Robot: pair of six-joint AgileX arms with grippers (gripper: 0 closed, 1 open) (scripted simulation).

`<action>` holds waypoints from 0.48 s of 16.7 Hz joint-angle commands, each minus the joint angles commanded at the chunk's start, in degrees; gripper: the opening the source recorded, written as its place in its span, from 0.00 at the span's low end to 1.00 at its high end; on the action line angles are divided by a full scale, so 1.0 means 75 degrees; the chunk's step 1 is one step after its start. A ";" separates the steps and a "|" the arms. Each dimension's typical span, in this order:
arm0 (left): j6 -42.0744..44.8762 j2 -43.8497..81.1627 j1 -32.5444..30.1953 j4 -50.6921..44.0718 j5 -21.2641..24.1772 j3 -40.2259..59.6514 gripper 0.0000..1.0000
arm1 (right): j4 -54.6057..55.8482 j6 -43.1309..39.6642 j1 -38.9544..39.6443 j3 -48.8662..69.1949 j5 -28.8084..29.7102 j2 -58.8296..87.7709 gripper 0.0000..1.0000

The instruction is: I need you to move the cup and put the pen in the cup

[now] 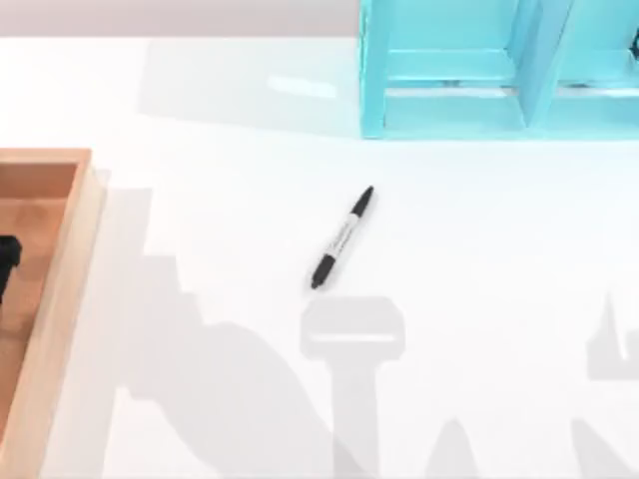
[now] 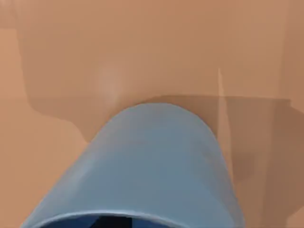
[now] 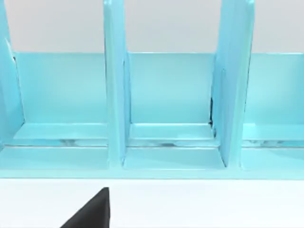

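Top view: pen (image 1: 342, 238) lies loose mid-table, slanted, near the turquoise shelf unit (image 1: 499, 70) | left wrist view: cup (image 2: 147, 166) close against the camera over the wooden tray (image 1: 45, 299) at left, probably gripped for moving; finger state cannot be told | right gripper: cannot tell.

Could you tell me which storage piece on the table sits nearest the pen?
The turquoise shelf unit at the far edge: one tip of the pen nears its corner, while the wooden tray lies well away at the left.
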 joint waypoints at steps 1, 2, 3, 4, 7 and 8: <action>0.0000 0.0000 0.0000 0.0000 0.0000 0.0000 0.62 | 0.0000 0.0000 0.0000 0.0000 0.0000 0.0000 1.00; 0.0000 0.0000 0.0000 0.0000 0.0000 0.0000 0.55 | 0.0000 0.0000 0.0000 0.0000 0.0000 0.0000 1.00; 0.0000 0.0000 0.0000 0.0000 0.0000 0.0000 0.47 | 0.0000 0.0000 0.0000 0.0000 0.0000 0.0000 1.00; 0.0000 0.0000 0.0000 0.0000 0.0000 0.0000 0.40 | 0.0000 0.0000 0.0000 0.0000 0.0000 0.0000 1.00; 0.0000 0.0000 0.0000 0.0000 0.0000 0.0000 0.17 | 0.0000 0.0000 0.0000 0.0000 0.0000 0.0000 1.00; 0.0000 0.0000 0.0000 0.0000 0.0000 0.0000 0.10 | 0.0000 0.0000 0.0000 0.0000 0.0000 0.0000 1.00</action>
